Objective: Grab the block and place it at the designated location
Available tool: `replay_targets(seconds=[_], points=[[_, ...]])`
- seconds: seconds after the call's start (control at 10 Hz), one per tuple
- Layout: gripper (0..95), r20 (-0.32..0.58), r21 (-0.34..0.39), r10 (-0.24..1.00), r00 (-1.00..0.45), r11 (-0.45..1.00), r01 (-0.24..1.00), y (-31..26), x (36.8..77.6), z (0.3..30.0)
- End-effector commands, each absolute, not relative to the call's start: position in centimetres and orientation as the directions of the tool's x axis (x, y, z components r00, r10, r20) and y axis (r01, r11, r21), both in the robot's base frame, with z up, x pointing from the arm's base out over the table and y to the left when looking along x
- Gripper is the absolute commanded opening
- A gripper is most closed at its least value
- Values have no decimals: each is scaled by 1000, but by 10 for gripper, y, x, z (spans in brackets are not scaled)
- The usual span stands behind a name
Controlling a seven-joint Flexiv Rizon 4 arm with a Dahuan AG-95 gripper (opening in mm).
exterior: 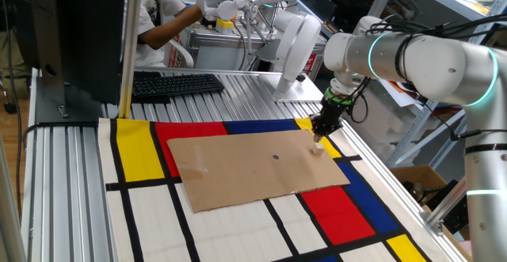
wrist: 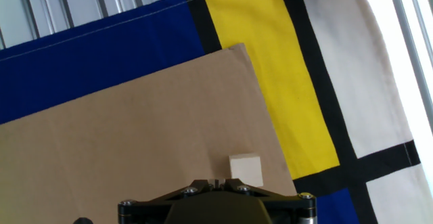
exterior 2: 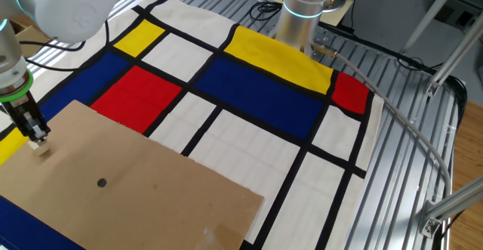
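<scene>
The block is a tiny pale tan wooden cube. It lies on the brown cardboard sheet near the sheet's far right corner. It also shows in the other fixed view and in the hand view. My gripper hangs just above the block, with its tips a little to one side of it. In the hand view the fingertips stand close together with nothing between them, and the block lies just right of them. A small dark dot mark sits near the middle of the sheet.
The cardboard lies on a cloth of red, blue, yellow and white panels with black lines. A keyboard and a monitor stand at the back on the ribbed aluminium table. A person sits behind.
</scene>
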State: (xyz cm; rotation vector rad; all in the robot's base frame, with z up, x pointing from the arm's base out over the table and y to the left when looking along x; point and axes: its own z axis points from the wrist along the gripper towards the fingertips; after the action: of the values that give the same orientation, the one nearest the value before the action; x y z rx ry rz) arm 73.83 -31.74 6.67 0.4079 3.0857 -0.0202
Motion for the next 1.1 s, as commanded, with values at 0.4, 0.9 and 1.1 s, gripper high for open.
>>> replay_targets(seconds=[0.4, 0.9, 1.1], points=[[0, -41, -13, 243, -969, 970, 244, -326, 731, 62], [0, -43, -9, 224, -974, 974, 225, -334, 727, 60], [0, -43, -3, 211, -977, 977, 211, -339, 725, 59]])
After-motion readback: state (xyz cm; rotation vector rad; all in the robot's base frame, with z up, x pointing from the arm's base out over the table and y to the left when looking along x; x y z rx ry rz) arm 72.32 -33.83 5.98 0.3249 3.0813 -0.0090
